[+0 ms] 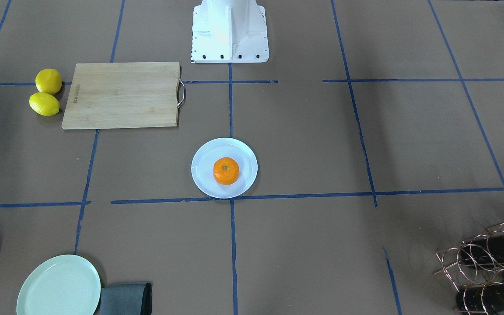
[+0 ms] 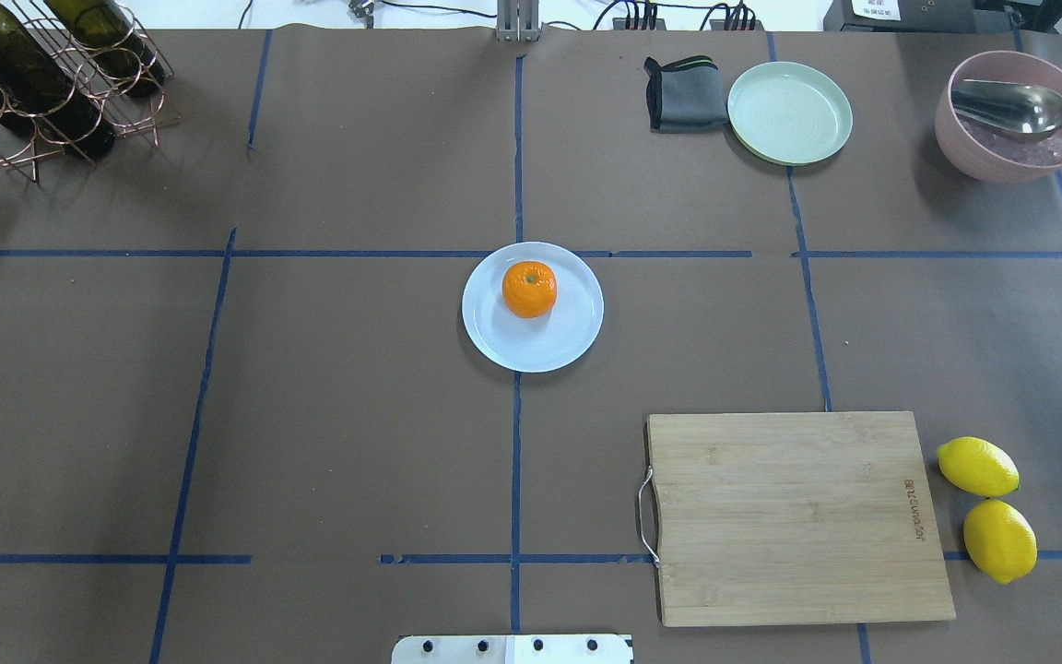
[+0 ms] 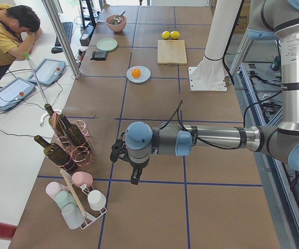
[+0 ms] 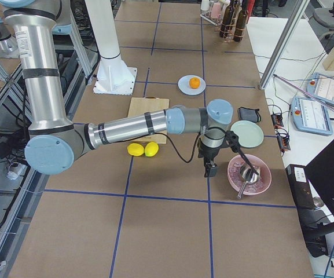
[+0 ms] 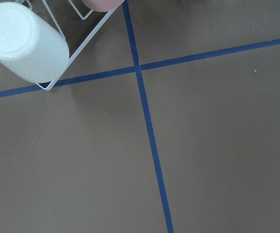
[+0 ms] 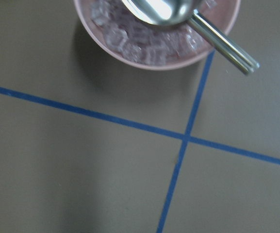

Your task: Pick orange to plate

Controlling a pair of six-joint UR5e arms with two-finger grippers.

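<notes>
Orange [image 1: 226, 170] rests on plate [image 1: 202, 169], frame centre; task seems done, no further move needed. Left end effector [image 3: 134, 176] and right end effector [image 4: 210, 168]: both open.

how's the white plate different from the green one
Colour: the white plate is pale bluish-white, the green plate pale green. Load: the white plate holds the orange; the green plate is empty. Place: the white plate sits mid-table on a tape crossing, the green plate near the table's far edge beside a folded dark cloth. Both are round, shallow and rimmed.
</notes>
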